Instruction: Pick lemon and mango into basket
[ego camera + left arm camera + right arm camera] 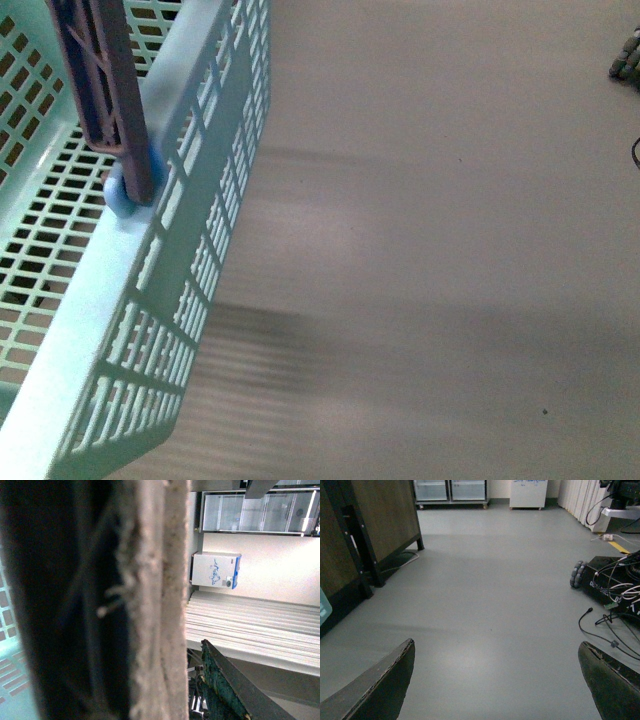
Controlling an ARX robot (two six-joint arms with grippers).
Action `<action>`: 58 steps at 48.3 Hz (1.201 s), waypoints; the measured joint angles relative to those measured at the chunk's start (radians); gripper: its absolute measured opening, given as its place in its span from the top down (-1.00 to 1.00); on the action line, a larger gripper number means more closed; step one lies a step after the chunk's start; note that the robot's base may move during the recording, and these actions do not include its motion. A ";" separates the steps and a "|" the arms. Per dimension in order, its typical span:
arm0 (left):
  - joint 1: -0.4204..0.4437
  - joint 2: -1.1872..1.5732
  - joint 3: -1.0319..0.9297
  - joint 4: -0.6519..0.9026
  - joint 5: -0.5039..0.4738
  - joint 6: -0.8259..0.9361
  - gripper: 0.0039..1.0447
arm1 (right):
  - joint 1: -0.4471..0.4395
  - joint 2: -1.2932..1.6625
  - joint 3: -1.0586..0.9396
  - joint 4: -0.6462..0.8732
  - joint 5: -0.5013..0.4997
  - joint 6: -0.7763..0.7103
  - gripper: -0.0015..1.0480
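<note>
1. Fruit is missing from all three views: neither the lemon nor the mango shows anywhere, so where they lie cannot be told.
2. The basket [120, 330] takes up the robot's left side of the front view, seen from above at a slant. Its brown handle [105, 80] stands up from a blue pivot [125, 195] on the rim of one long wall. What the basket rests on is out of frame; bare grey floor [430, 250] lies beyond that wall.
3. The stretch of slotted basket bottom that shows holds no fruit. The rest of the inside is cut off, so I cannot say whether anything is already in it.
4. The right gripper [496, 645] has its jaws spread wide with nothing between them. It looks out over open floor, with a wooden cabinet [375, 520] to one side and a wheeled base [607, 577] trailing cables to the other.
5. The left gripper [215, 665] shows only one dark finger [235, 692]. A blurred, pale, fuzzy edge [150, 605] close to the lens blocks most of that view, so I cannot tell how its jaws stand or whether they hold anything.
6. Judged from this, no part of the task is visibly done. Both fruits seem left to fetch, and the next move calls for getting them in sight first.
</note>
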 joint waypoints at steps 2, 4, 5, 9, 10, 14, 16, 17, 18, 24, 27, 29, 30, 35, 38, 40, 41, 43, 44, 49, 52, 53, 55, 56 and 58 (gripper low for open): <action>0.000 0.000 0.000 0.000 0.000 0.000 0.45 | 0.000 0.000 0.000 0.000 0.000 0.000 -0.83; -0.001 0.000 0.000 0.000 0.001 0.000 0.45 | 0.000 0.000 0.000 0.000 0.000 0.000 -0.83; -0.001 0.000 0.000 0.000 0.001 0.000 0.45 | 0.000 0.000 0.000 0.000 0.000 0.000 -0.83; -0.003 0.000 0.000 0.000 0.001 0.000 0.45 | 0.000 0.000 0.000 0.000 0.000 0.000 -0.83; -0.003 0.000 0.000 0.000 0.001 0.000 0.45 | 0.000 0.000 0.000 0.000 0.000 0.000 -0.83; -0.003 0.000 0.000 0.000 0.001 0.000 0.45 | 0.000 0.000 0.000 0.000 0.000 0.000 -0.83; -0.003 0.000 0.000 0.000 0.000 0.000 0.45 | 0.000 0.000 0.000 0.000 0.000 0.000 -0.83; -0.003 0.000 0.000 0.000 0.000 0.000 0.45 | 0.000 0.000 0.000 0.000 0.000 0.000 -0.83; -0.003 0.000 0.000 0.000 0.001 0.000 0.45 | 0.000 0.000 0.000 0.000 0.000 0.000 -0.83; -0.003 0.001 -0.002 -0.004 0.001 0.001 0.45 | 0.000 0.000 0.000 0.000 0.000 0.000 -0.83; -0.003 0.001 -0.002 -0.004 0.001 0.001 0.45 | 0.000 0.000 0.000 0.000 -0.002 0.000 -0.83; -0.003 0.001 -0.002 -0.004 0.001 0.001 0.45 | 0.000 0.000 0.000 0.000 0.000 0.000 -0.83; -0.003 0.001 -0.002 -0.004 0.001 0.001 0.45 | 0.000 0.000 0.000 0.000 0.000 0.000 -0.83; -0.003 0.001 -0.002 -0.004 0.001 0.001 0.45 | 0.000 0.000 0.000 0.000 0.000 0.000 -0.83; -0.003 0.001 -0.002 -0.004 0.001 0.001 0.45 | 0.000 0.000 0.000 0.000 0.000 0.000 -0.83; -0.003 0.001 -0.002 -0.004 0.001 0.001 0.45 | 0.000 0.000 0.000 0.000 0.000 0.000 -0.83; -0.003 0.001 -0.002 -0.004 0.001 0.001 0.45 | 0.000 0.000 0.000 0.000 0.000 0.000 -0.83; -0.003 0.001 -0.002 -0.004 0.001 0.001 0.45 | 0.000 0.000 0.000 0.000 0.000 0.000 -0.83; -0.003 0.001 -0.002 -0.004 0.001 0.001 0.45 | 0.000 0.000 0.000 0.000 0.000 0.000 -0.83; -0.003 0.001 -0.002 -0.004 0.001 0.001 0.45 | 0.000 0.000 0.000 0.000 0.000 0.000 -0.83; -0.003 0.001 -0.002 -0.004 0.001 0.001 0.45 | 0.000 0.000 0.000 0.000 0.000 0.000 -0.83; -0.003 0.001 -0.002 -0.004 0.001 0.001 0.45 | 0.000 0.000 0.000 0.000 0.000 0.000 -0.83; -0.003 0.001 -0.002 -0.004 0.001 0.001 0.45 | 0.000 0.000 0.000 0.000 0.000 0.000 -0.83; -0.003 0.001 -0.002 -0.004 0.001 0.001 0.45 | 0.000 0.000 0.000 0.000 0.000 0.000 -0.83; -0.003 0.001 -0.002 -0.004 0.001 0.001 0.45 | 0.000 0.000 0.000 0.000 0.000 0.000 -0.83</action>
